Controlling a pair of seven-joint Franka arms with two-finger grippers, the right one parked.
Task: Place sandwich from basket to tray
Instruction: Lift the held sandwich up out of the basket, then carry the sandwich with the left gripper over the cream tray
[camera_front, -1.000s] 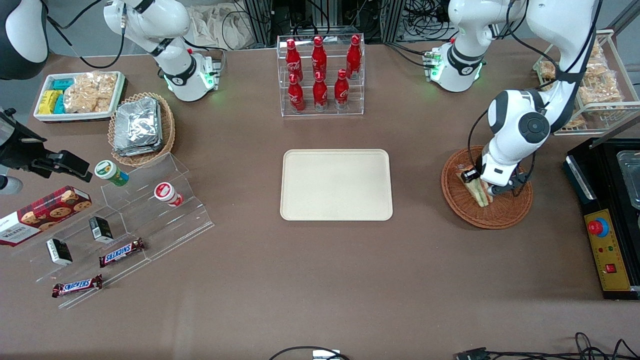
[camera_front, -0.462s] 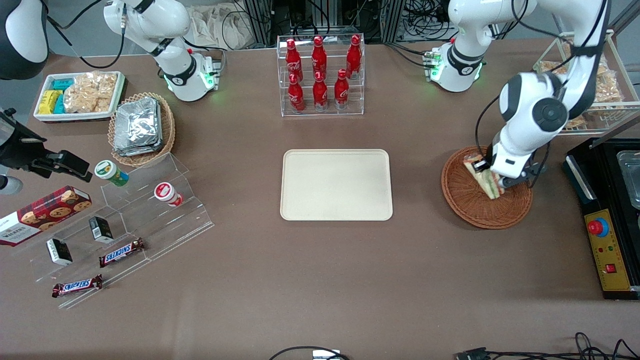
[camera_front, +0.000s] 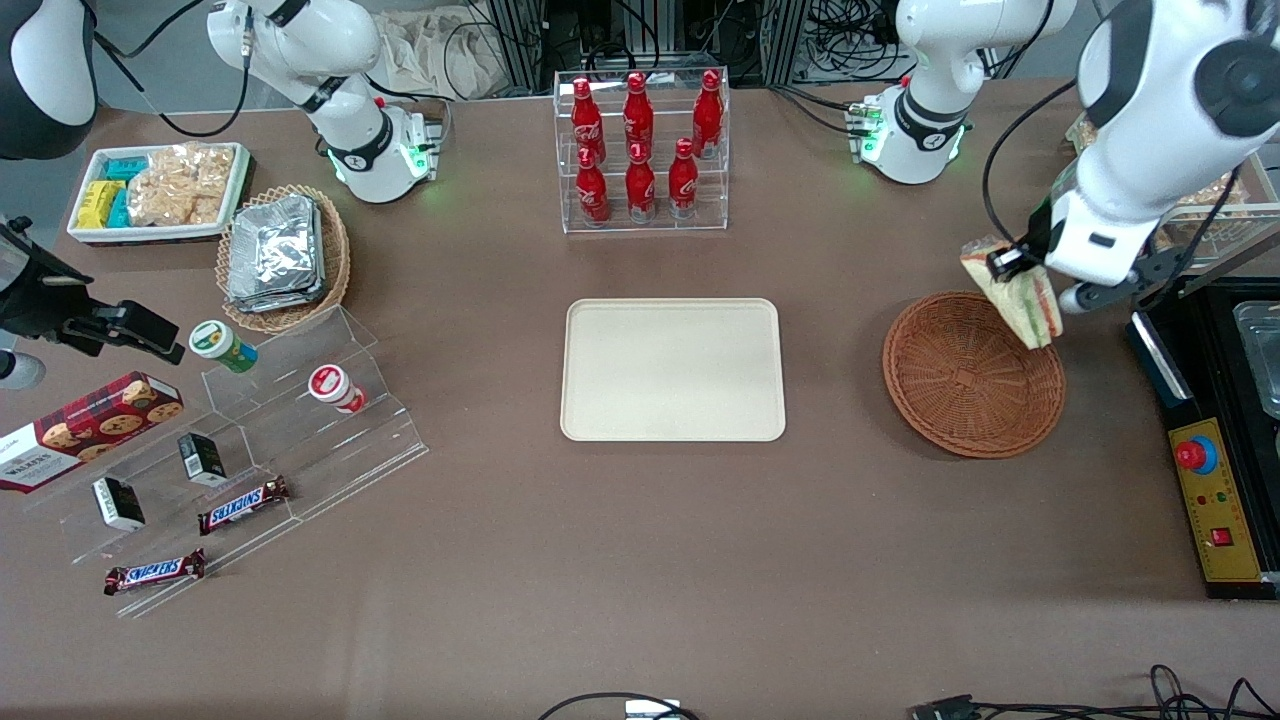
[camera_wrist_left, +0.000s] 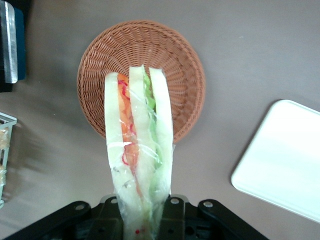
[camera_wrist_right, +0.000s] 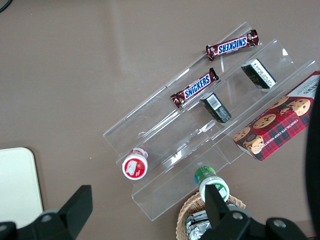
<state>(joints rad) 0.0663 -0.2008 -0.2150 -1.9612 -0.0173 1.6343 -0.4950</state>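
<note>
A: The sandwich (camera_wrist_left: 140, 150) is wrapped in clear film, glossy and creased over soft-looking white bread.

B: The gripper (camera_front: 1040, 282) clamped on it, up above the basket's rim, looks like matt black plastic under a glossy white shell.

A: The basket (camera_wrist_left: 170, 55) is rough woven wicker, reddish-brown and dull.

B: The tray (camera_front: 672, 370) is smooth cream plastic with hardly any shine. The table (camera_front: 640, 560) is a flat matt brown, perhaps cloth or laminate.
</note>
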